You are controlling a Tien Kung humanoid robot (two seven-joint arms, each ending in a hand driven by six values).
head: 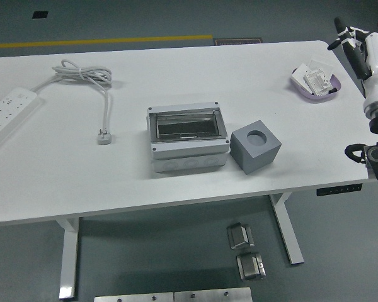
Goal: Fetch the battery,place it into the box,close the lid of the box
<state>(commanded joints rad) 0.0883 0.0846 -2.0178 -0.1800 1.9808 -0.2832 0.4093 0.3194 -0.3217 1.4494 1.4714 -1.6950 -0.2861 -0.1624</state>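
A grey box (pixel 188 139) with a clear window lid stands at the table's middle. A grey cube (pixel 256 146) with a round hole in its top stands right beside it. A shallow purple tray (pixel 300 87) at the far right holds small white battery-like packs (pixel 317 79). My right hand (pixel 353 39) is raised at the picture's right edge, just right of the tray and above table height. Its fingers are stretched out and hold nothing. Its black arm runs down the right edge. The left arm does not show.
A white power strip (pixel 9 115) lies at the far left. Its coiled cable (pixel 82 73) runs to a plug (pixel 104 136) left of the box. Metal blocks (pixel 242 237) lie on the floor under the table.
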